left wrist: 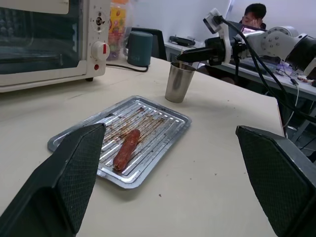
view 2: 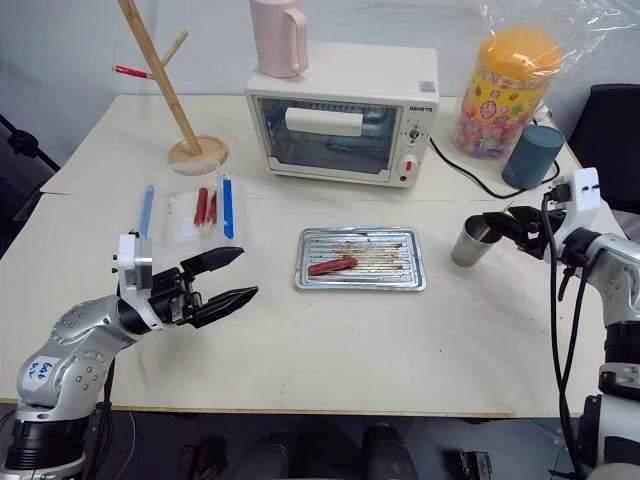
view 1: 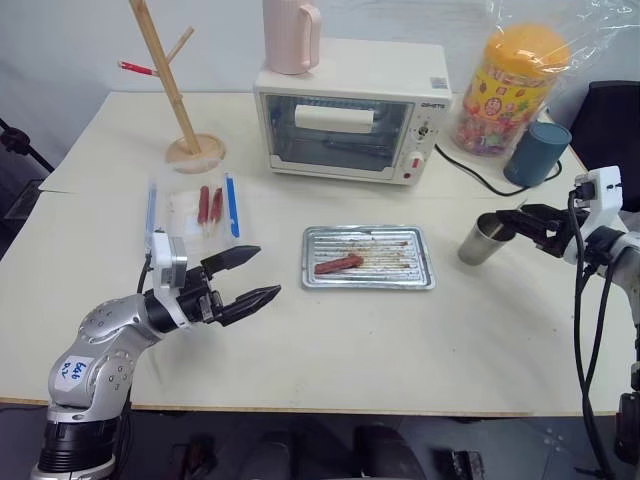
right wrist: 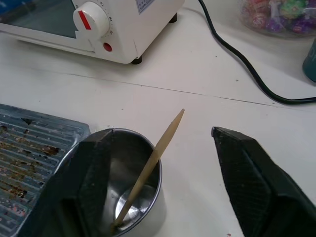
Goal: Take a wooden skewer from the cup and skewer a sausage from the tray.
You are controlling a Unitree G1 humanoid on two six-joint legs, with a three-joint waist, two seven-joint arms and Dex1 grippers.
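The steel cup point(view 1: 480, 243) stands on the table right of the tray point(view 1: 405, 272). One pale wooden skewer point(right wrist: 157, 150) leans in the cup with its point up. My right gripper point(view 1: 506, 220) hovers at the cup's rim, open, one finger on either side of the skewer without touching it. A reddish-brown sausage point(view 1: 338, 264) lies on the left part of the ribbed, greasy tray. My left gripper point(view 1: 255, 272) hangs open over the table left of the tray, pointing toward it, with nothing between its fingers.
A white toaster oven point(view 1: 350, 125) with a pink jug point(view 1: 290, 35) on top stands behind the tray. A wooden tree stand point(view 1: 185, 110) and a plastic sheet with two red sausages on sticks point(view 1: 208, 208) are at the left. A teal cup point(view 1: 537, 153), a candy jar point(view 1: 505, 90) and a black cable point(view 1: 470, 170) are at the back right.
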